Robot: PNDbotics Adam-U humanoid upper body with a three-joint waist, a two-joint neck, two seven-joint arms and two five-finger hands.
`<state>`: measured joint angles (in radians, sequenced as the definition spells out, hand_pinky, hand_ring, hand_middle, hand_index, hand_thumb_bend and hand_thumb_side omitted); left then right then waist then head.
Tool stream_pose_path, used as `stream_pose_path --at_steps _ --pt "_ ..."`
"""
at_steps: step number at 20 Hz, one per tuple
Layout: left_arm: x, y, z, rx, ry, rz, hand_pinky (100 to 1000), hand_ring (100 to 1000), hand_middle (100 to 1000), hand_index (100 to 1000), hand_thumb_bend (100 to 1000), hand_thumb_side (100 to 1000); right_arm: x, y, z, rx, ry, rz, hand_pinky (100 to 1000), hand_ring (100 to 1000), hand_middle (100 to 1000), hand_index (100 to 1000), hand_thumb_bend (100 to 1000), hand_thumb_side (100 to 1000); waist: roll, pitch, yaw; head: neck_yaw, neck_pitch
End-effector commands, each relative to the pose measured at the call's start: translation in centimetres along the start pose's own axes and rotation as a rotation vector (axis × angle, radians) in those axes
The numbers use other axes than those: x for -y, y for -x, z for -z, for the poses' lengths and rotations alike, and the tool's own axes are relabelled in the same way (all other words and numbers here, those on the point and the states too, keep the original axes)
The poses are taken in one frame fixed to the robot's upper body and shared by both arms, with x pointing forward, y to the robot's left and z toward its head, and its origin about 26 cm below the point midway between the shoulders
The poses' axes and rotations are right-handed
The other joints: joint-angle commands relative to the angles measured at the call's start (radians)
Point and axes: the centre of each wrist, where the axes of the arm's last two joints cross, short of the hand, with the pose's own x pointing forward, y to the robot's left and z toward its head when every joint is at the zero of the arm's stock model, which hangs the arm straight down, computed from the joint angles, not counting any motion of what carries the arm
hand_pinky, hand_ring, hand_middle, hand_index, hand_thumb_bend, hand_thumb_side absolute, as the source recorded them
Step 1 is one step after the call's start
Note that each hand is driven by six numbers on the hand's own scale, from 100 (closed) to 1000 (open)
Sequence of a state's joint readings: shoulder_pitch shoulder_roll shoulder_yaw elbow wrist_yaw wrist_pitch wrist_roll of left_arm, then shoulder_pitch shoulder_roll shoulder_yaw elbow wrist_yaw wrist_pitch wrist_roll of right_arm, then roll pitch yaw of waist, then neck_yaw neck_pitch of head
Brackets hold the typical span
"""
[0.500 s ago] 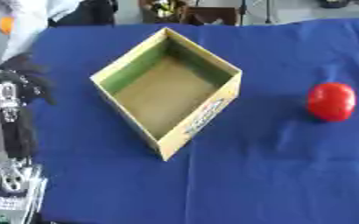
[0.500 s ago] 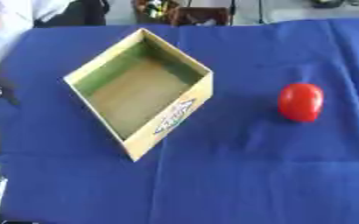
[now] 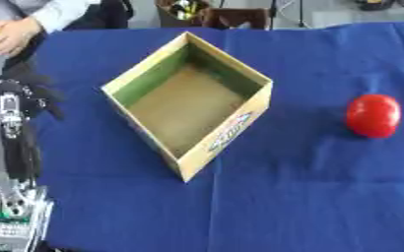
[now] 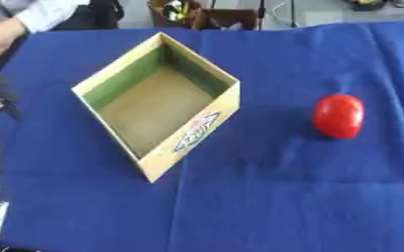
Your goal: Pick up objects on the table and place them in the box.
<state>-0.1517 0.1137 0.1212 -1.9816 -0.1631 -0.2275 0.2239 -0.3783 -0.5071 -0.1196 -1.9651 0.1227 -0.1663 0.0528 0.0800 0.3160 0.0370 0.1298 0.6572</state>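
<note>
Box [image 3: 188, 106] sat open right of the left hand [image 3: 24, 93], whose fingers curled, holding nothing; tomato [image 3: 374, 115] lay well beyond on bare blue cloth [image 3: 309, 197].

red object [image 3: 374, 115], tan box [image 3: 225, 139] green inside, blue tablecloth [image 3: 309, 197]

Left arm [image 3: 12, 167] showing black casing with silver metal strip running along it. Left hand [image 3: 29, 91] looking black and silver. Silver joint block [image 3: 16, 219] near bottom showing small green bits.
</note>
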Motion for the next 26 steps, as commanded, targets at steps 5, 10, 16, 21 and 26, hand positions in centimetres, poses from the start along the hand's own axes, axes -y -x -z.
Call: stream_pose_path --at_steps 5,10,16,21,26 --pt "-0.1 -0.6 0.5 0.030 0.012 0.001 293 469 540 766 100 924 2.6 -1.8 3.7 0.083 -0.060 -0.251 744 656 581 793 416 984 -0.005 -0.019 0.005 -0.008 -0.003" --pt "-0.1 -0.6 0.4 0.027 0.019 -0.004 293 470 542 769 100 924 3.4 -2.6 6.7 0.108 -0.166 -0.467 762 686 622 809 406 1000 -0.006 -0.026 0.008 -0.035 0.006" --pt "0.0 -0.6 0.4 0.023 0.031 -0.009 293 471 544 769 100 925 3.4 -1.7 9.3 0.080 -0.327 -0.609 774 718 670 826 556 1000 -0.006 -0.032 0.011 -0.052 0.011" --pt "0.0 -0.6 0.3 0.018 0.041 -0.009 293 471 546 769 100 925 3.7 -1.1 11.4 0.080 -0.453 -0.720 789 751 723 850 720 1000 -0.006 -0.036 0.015 -0.055 0.014" --pt "0.1 -0.6 0.2 0.016 0.053 -0.009 292 472 546 769 100 924 3.6 0.0 13.0 0.056 -0.629 -0.805 803 777 765 864 810 1000 -0.005 -0.039 0.017 -0.057 0.013"
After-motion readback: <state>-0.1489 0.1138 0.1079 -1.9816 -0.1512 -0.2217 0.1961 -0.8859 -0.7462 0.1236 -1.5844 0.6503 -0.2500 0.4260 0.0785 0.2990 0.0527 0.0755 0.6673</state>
